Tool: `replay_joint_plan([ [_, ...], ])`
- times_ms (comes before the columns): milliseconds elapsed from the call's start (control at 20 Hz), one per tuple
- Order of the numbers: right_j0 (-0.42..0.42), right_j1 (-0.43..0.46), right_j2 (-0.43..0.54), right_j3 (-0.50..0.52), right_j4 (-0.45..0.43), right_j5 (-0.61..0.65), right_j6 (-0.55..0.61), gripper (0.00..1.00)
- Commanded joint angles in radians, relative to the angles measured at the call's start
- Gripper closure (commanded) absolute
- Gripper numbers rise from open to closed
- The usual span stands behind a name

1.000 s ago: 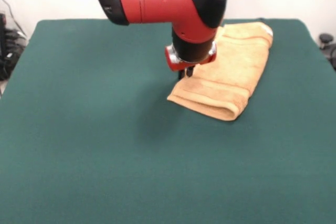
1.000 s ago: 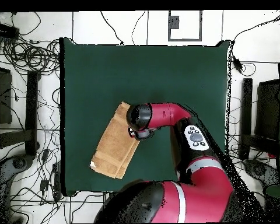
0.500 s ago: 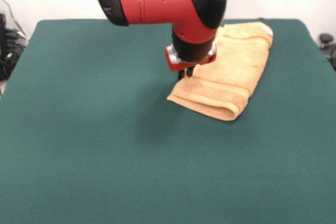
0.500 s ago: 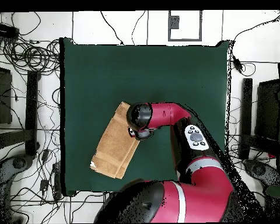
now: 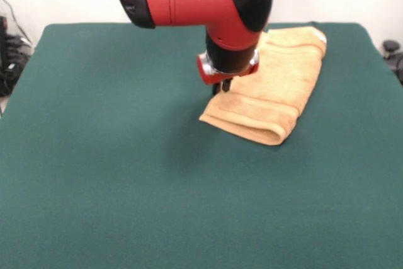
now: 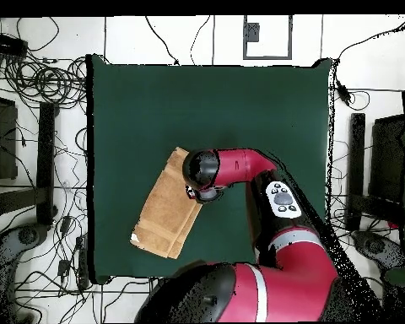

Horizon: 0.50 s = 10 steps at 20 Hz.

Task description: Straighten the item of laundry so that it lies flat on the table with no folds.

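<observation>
Gripper (image 5: pixel 220 86) down at the towel's (image 5: pixel 277 89) edge

You had the towel folded over on itself, lying as a long doubled strip toward one side of the table (image 5: pixel 126 174), its rounded fold at the end nearer the front camera and its far end close to the table's back edge. In the overhead view the towel (image 6: pixel 168 207) lay slanted near the table's (image 6: pixel 240 110) left edge, well inside the green cloth. Your arm's red and black wrist stood just over the towel's long inner edge, with the gripper (image 6: pixel 193 192) tips at or touching that edge. The claw was narrow, but you could not tell whether it was pinching cloth
</observation>
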Motion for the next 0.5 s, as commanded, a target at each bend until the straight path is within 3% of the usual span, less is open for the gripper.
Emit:
replay_joint_plan([
  [50, -0.045, -0.088, -0.062, 0.078, -0.166, -0.135, -0.060, 1.00],
  [500, -0.132, -0.216, -0.064, 0.044, -0.276, 0.021, -0.229, 1.00],
])
